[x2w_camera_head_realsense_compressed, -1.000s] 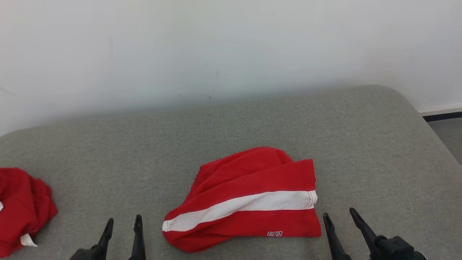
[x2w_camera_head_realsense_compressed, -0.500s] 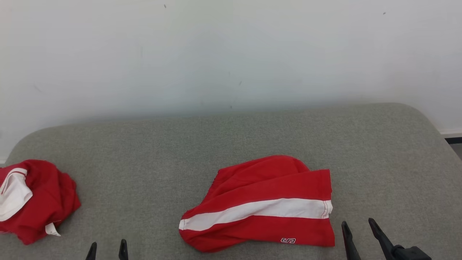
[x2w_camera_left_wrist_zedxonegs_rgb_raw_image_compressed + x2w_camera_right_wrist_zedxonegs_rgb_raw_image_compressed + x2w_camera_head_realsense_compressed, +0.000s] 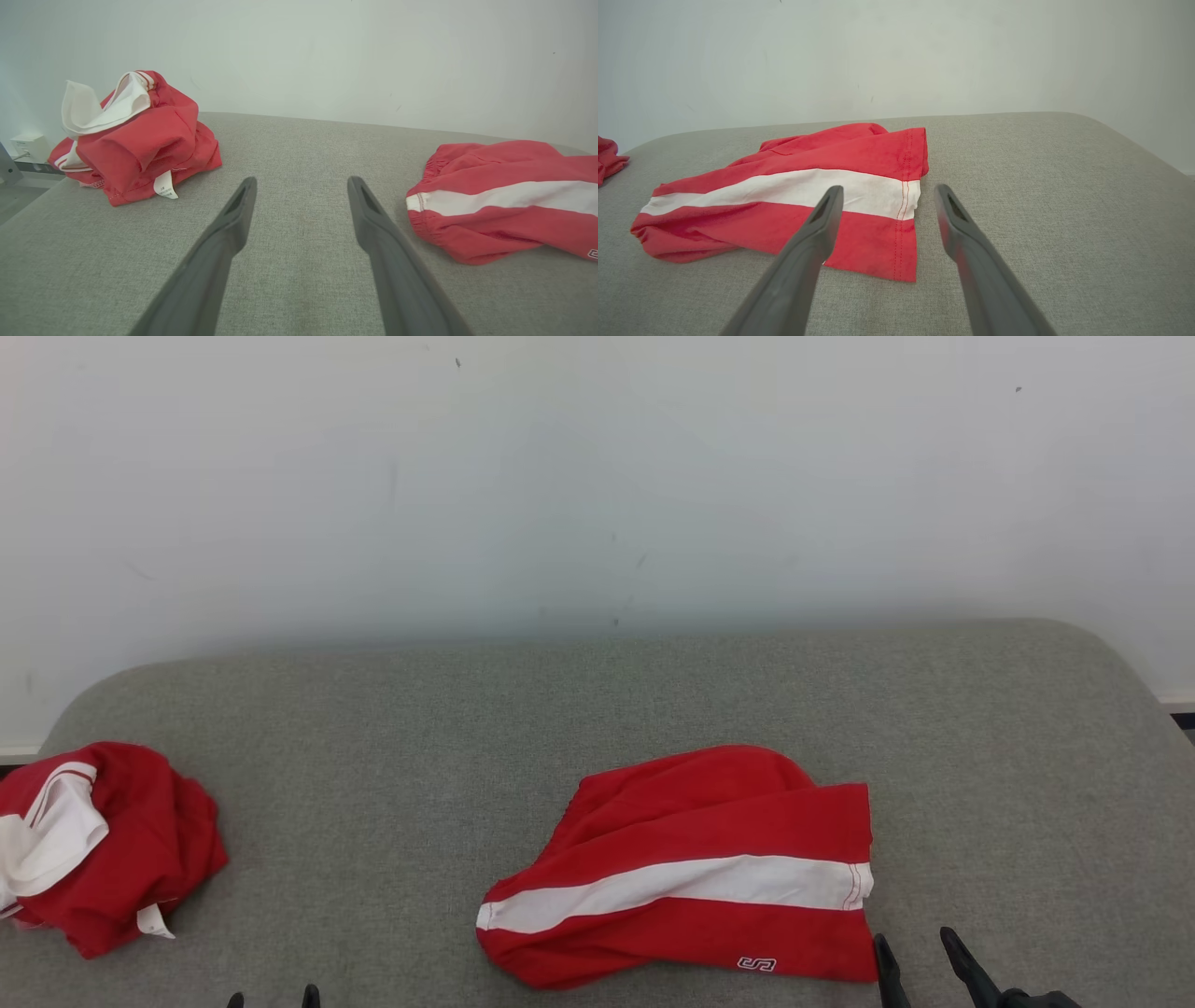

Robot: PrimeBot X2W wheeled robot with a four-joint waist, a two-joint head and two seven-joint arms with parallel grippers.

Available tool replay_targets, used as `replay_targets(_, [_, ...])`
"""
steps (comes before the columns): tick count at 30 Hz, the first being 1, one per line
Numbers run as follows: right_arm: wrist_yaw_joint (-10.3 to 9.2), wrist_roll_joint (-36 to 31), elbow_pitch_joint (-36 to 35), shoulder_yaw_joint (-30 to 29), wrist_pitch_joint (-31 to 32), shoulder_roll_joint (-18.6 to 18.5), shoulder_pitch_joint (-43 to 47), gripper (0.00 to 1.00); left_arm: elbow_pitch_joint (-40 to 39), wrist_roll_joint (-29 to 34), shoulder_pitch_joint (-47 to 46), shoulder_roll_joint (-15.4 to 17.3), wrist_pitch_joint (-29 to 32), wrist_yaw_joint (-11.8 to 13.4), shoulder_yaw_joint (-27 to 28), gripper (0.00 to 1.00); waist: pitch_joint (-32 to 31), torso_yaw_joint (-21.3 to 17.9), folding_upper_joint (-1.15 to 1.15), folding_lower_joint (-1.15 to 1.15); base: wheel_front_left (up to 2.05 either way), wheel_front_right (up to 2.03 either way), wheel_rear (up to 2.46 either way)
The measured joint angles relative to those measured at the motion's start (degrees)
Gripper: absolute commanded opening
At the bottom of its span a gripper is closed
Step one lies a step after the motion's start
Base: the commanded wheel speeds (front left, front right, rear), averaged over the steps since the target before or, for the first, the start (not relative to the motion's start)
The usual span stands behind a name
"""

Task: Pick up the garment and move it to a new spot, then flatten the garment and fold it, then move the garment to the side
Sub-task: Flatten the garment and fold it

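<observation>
A red garment (image 3: 691, 868) with a white stripe lies loosely bunched and skewed on the grey cushioned surface (image 3: 420, 756), right of centre. In the right wrist view the garment (image 3: 784, 196) lies just ahead and left of my open, empty right gripper (image 3: 888, 189), whose left finger overlaps its hem. From the head view my right gripper (image 3: 915, 941) stands at the garment's lower right corner. A second red and white garment (image 3: 103, 845) sits crumpled at the far left. My left gripper (image 3: 301, 182) is open over bare surface between the two garments; its tips (image 3: 271, 999) barely show.
A white wall (image 3: 597, 476) rises directly behind the surface. The surface rounds off at its right end (image 3: 1120, 663) and left end (image 3: 75, 700). A small white box (image 3: 29, 145) sits low on the wall beyond the left end.
The head camera has swung left and up, so the whole picture shifted. More of the crumpled garment shows, and both grippers sit lower in view. Neither garment moved on the surface.
</observation>
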Motion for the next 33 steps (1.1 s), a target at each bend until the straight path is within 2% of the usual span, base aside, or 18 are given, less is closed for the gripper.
replay_targets(13, [0.00,0.0,0.4,0.0,-0.4,0.5,-0.3,1.00,0.9,1.4,-0.6,-1.3,0.0,-1.0,0.4,1.00,0.6,-0.6,0.00,0.01,0.00,0.00,0.00])
replay_targets(22, [0.00,0.0,0.7,0.2,-0.5,0.6,-0.8,1.00,3.4,1.3,-1.7,-1.2,0.0,-1.3,-1.7,1.00,1.1,-0.7,0.01,0.00,0.00,0.00,0.00])
replay_targets(26, [0.00,0.0,0.6,0.3,-0.6,0.6,-1.3,1.00,5.3,0.9,-4.8,-0.2,0.0,-1.3,-4.6,1.00,1.6,-0.6,0.01,0.01,0.00,0.00,0.00])
replay_targets(29, [0.00,0.0,0.6,0.8,-0.7,0.6,-1.5,1.00,9.8,-1.0,-8.9,0.9,0.2,-1.3,-9.2,1.00,2.4,-0.6,0.01,0.01,0.00,0.00,0.00])
replay_targets(33, [0.00,-0.3,0.4,1.2,-0.7,0.7,-2.0,1.00,14.1,-3.9,-14.8,1.9,3.4,-1.3,-14.0,1.00,3.4,-0.9,0.01,0.01,0.00,0.00,0.00])
